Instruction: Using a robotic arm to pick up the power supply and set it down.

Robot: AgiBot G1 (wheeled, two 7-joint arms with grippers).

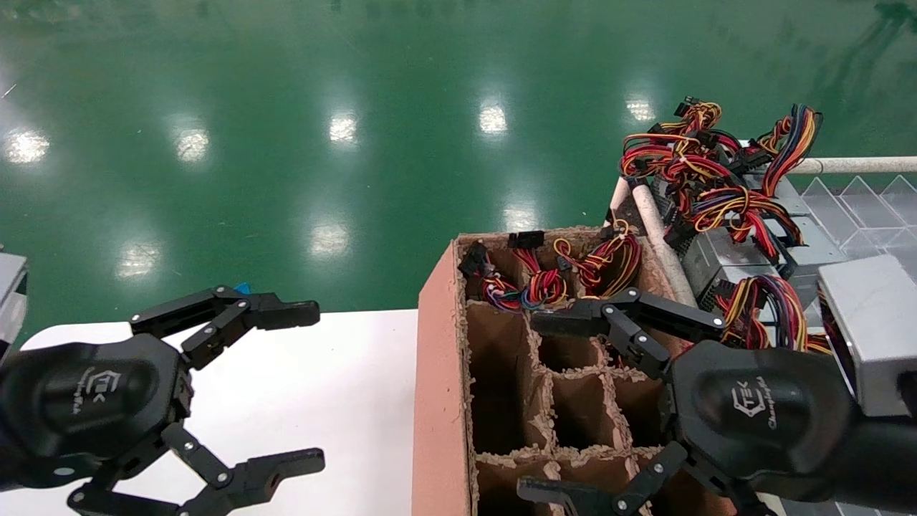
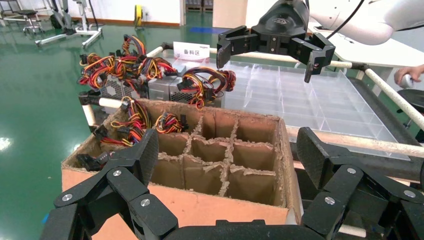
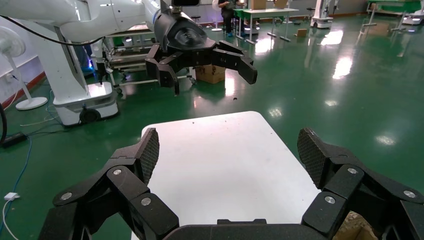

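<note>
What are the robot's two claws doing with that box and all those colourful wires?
Nothing is being held right now. The right gripper hangs open above the brown cardboard divider box, and the left gripper hangs open over the white table. Some red and yellow wire bundles sit in the box's far compartments. The grey power supplies with their tangled wires lie on the rack beside the box, on the robot's right. No power supply has been picked up yet.

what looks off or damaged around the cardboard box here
The cardboard divider box has ragged, torn partition edges, and loose wire bundles spill across its far cells. Both grippers, left and right, hang open, holding nothing.
</note>
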